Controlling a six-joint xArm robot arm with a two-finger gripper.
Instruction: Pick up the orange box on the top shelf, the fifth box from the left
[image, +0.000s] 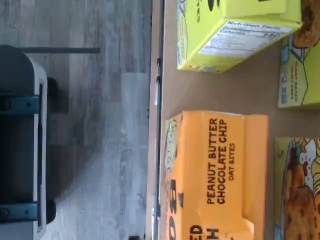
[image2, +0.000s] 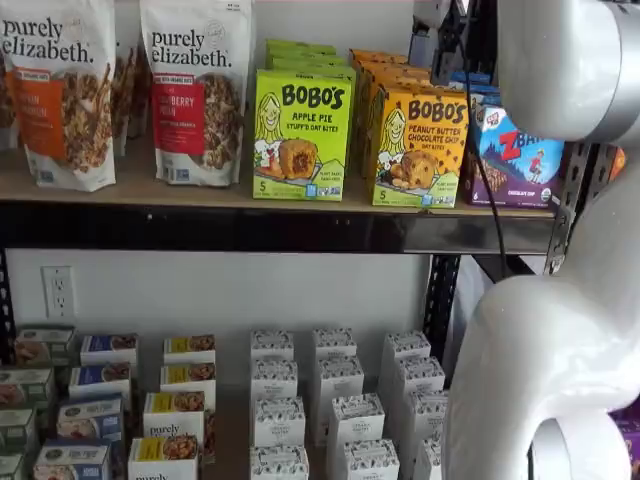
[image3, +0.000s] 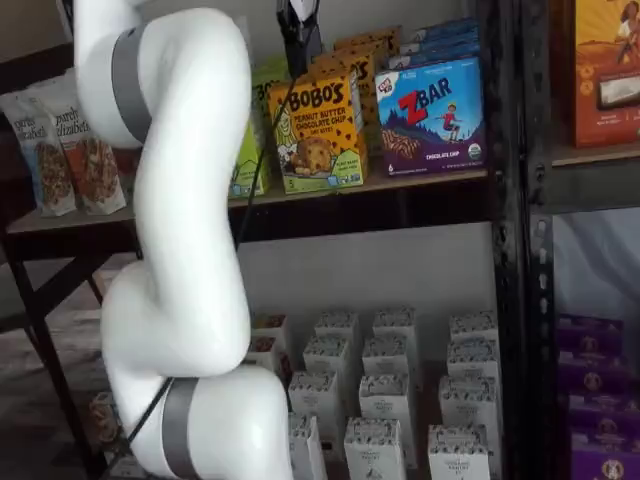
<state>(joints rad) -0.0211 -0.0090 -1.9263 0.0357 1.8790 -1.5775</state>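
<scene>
One end effector (image3: 298, 30) hangs above the orange box (image3: 318, 130); its finger spacing cannot be told.

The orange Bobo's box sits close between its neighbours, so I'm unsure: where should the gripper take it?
Probably from above, across the narrow top of the orange box: it stands upright at the front of the top shelf, its top free, the lime-green box and ZBar box close on either side.

Even, bright indoor light fills both shelf views. The white arm (image3: 180, 200) shows soft glare and slight blur. The wrist view is fairly sharp, the orange box (image: 215, 175) print legible, colours strongly saturated. Shadow darkens the lower shelf's far recesses.
</scene>
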